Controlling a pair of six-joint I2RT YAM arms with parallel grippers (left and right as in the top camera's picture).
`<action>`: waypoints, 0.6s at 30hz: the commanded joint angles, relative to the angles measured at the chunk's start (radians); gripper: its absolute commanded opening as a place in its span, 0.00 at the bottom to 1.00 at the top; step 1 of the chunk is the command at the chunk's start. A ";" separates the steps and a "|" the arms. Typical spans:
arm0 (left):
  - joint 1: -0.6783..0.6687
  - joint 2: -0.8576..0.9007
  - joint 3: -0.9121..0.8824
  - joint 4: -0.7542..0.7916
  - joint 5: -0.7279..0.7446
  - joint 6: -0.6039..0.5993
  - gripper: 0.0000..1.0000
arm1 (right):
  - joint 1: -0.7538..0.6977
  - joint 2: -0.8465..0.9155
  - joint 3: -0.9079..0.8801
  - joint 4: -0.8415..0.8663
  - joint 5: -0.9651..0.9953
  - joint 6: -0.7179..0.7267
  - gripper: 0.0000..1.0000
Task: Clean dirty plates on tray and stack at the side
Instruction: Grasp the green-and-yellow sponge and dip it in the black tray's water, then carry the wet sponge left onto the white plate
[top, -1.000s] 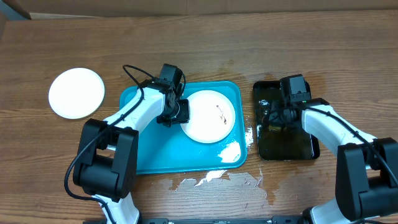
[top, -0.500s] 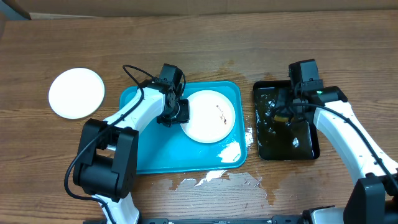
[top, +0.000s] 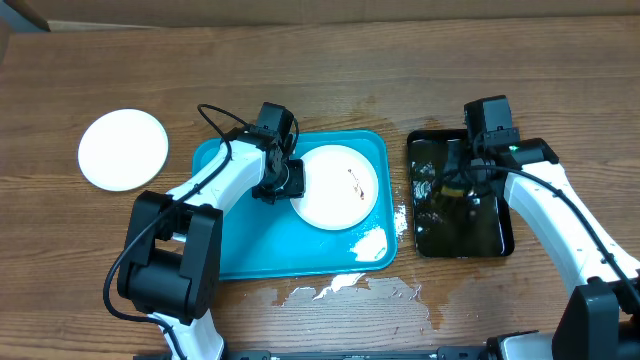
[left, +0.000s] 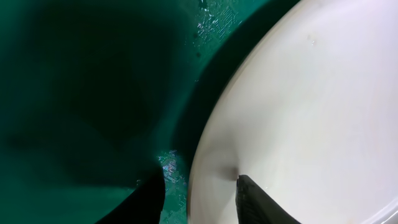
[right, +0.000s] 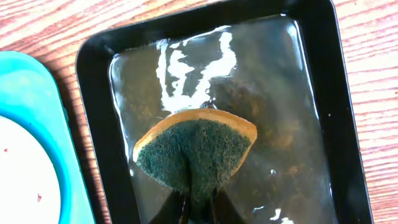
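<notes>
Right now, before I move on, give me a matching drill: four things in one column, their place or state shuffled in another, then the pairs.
1 sponge
2 smeared plate
3 clean plate
4 black tray

a on table, far left
b wet inside
c pinched in right end effector
d on teal tray, rim straddled by left end effector

Pairs: 1-c, 2-d, 3-a, 4-b

Bright, even light on the desk (top: 400, 60); glare streaks the wet black tray (right: 333, 93), the sponge (right: 199, 149) sharp. Left wrist view is dim: shadow covers the teal tray (left: 74, 93), plate (left: 311, 112) soft.
</notes>
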 joint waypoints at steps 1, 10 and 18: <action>-0.007 0.013 0.007 -0.006 -0.018 -0.007 0.43 | 0.002 -0.011 0.019 0.016 0.018 0.011 0.04; -0.007 0.013 0.007 -0.006 -0.018 -0.007 0.48 | 0.002 -0.009 0.019 0.016 -0.037 0.011 0.04; -0.007 0.013 0.007 0.002 -0.009 -0.027 0.31 | 0.002 -0.009 0.019 0.054 -0.482 -0.042 0.04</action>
